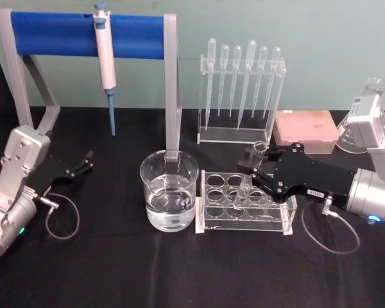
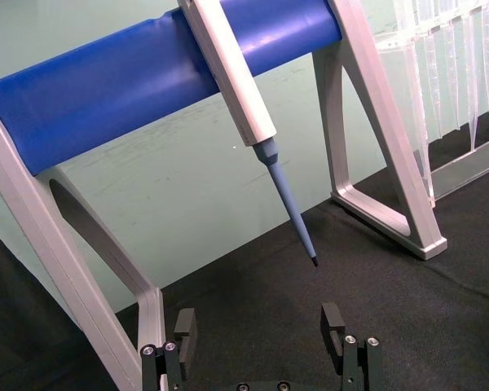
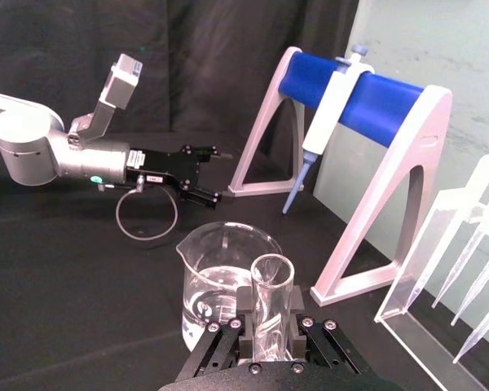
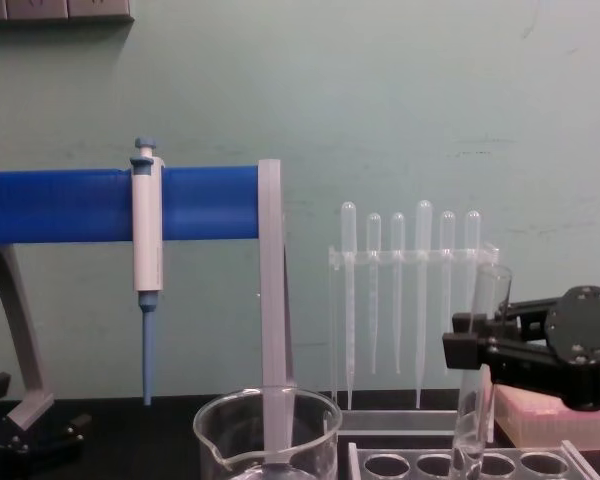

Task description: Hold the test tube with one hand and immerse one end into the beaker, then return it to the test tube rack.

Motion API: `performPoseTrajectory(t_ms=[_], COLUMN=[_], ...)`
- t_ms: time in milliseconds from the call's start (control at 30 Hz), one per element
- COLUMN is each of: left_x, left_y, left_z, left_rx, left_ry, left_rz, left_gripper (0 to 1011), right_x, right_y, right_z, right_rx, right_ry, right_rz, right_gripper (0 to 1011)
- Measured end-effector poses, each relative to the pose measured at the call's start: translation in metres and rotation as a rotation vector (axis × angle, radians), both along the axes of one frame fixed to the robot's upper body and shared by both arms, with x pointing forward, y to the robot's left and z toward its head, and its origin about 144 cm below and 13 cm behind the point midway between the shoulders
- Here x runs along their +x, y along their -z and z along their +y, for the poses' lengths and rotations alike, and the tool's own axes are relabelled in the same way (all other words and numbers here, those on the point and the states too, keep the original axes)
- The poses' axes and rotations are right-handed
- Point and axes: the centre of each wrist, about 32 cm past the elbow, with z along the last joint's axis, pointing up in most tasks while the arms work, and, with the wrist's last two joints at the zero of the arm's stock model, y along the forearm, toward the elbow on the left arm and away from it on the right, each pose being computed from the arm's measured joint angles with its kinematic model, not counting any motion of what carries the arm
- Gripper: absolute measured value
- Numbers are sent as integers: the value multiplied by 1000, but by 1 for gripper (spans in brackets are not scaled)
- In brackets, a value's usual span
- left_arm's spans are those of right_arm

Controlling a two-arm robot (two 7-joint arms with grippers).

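right gripper [image 1: 255, 168]: over the back of the rack, just right of the beaker; fingers [image 3: 226, 336] pinching the tube near its upper part
tube [image 4: 477, 370]: upright, clamped by the right gripper; open rim above the fingers, rounded bottom down at a hole of the rack, right of the beaker; in the right wrist view its rim [image 3: 272, 274] stands in front of the beaker
beaker [image 1: 169, 190]: on the black table, just left of the rack; clear liquid fills the lower part; spout shows on the rim in the chest view [image 4: 266, 435]
rack [image 1: 246, 204]: clear, with round holes, just right of the beaker and nearly touching it
left gripper [image 1: 83, 163]: well left of the beaker, low over the table, fingers [image 2: 185, 326] spread with nothing between them
pipettor [image 1: 105, 61]: white and blue, hanging on the blue bar of the stand, behind and left of the beaker
stand [image 1: 172, 90]: grey legs, one leg just behind the beaker
pipettes [image 1: 242, 83]: row in a clear holder, behind and right of the beaker
pink box [image 1: 305, 131]: right of the pipettes, well behind and right of the beaker
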Motion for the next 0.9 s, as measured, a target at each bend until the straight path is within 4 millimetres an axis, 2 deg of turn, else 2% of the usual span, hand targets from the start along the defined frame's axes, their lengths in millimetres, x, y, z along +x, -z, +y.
performPoseTrajectory(t_ms=[600,900], left_x=[0,0], left_y=[0,0], left_z=[0,0], left_rx=[0,0], left_ry=[0,0], left_rz=[0,0], left_gripper=[1000,1000], right_x=[3,3], right_y=[19,18], right_z=[2,2], right_rx=[-19,-18], right_ry=[1,2], right_rz=[24,23], right_gripper=[236,236])
